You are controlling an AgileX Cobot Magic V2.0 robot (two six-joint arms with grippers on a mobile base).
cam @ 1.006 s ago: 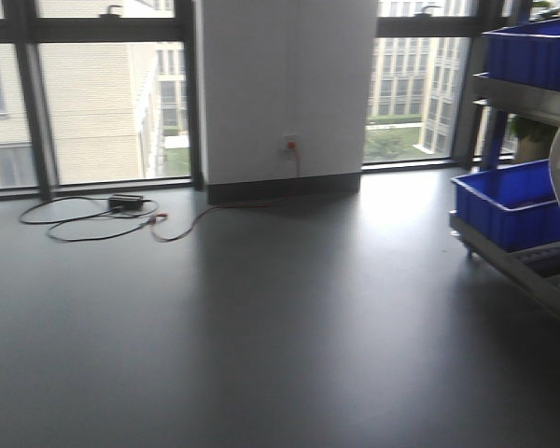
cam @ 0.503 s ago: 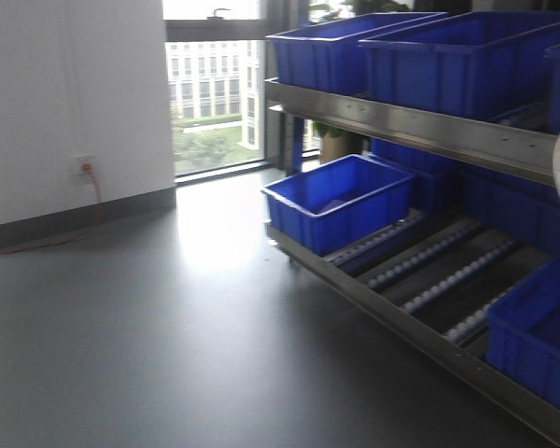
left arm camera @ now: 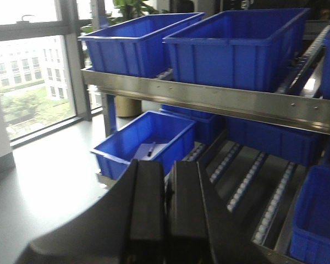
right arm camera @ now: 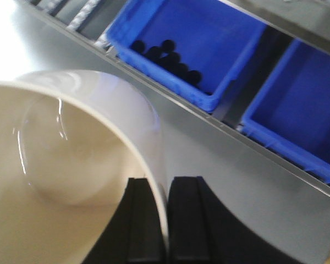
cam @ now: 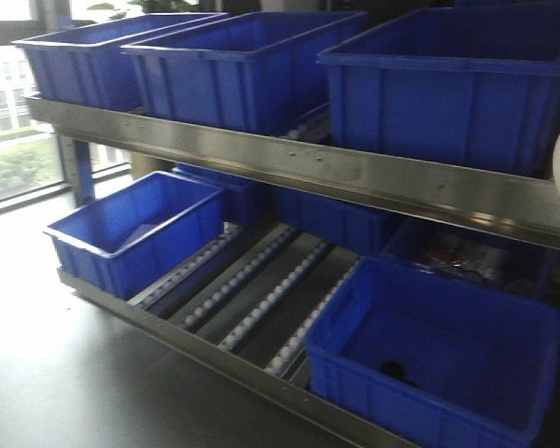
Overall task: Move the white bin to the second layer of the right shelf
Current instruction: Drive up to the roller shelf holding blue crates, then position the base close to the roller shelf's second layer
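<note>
White bin (right arm camera: 55,181) fills the lower left of the right wrist view, off the shelves and above the grey floor (right arm camera: 209,165). Only its glossy inside, part of its rim and a stretch of its outer wall show; the base is cut off. In the front view it is just a pale blurred sliver at the right edge.

The steel shelf rack (cam: 429,191) spans the front view, cropped at the right. Its upper tier (cam: 261,154), behind a riveted front lip, carries three large blue crates (cam: 243,65) side by side. The lower tier (cam: 252,303) shows bare roller rails between a crate at the left (cam: 131,229) and a nearer one at the right (cam: 429,355). Which tier counts as the second layer cannot be told. Further crates sit in shadow behind, and their contents are too blurred to make out.

The right gripper (right arm camera: 166,187) is clamped on the bin's rim, one finger inside the wall and one outside. The left gripper (left arm camera: 168,165) is closed to a thin slit and holds nothing; its lower body is cut off.

Small black balls (right arm camera: 165,58) lie in one crate below the bin.
</note>
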